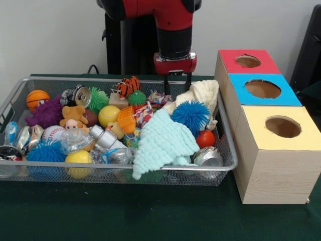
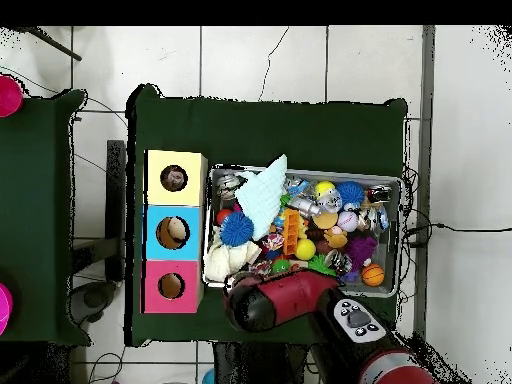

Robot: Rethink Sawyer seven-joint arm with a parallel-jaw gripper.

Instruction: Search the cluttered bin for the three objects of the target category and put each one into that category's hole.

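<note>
The red arm comes straight down over the bin's far rim, its tool just above the clutter with prongs parted, grasping nothing. A confetti-print wad lies inside the bin just beside the tool. The yellow-topped box's hole stands outside the bin, nearest its front corner.

A red and black robot arm reaches over the near rim of a wire-mesh bin packed with toys on a dark green table, seen from directly above. A pale mint knitted cloth drapes over the bin's left end beside a blue spiky ball, while an orange basketball lies at the right. Left of the bin stand three boxes in a column, topped yellow, blue and red, each with a round hole.
</note>
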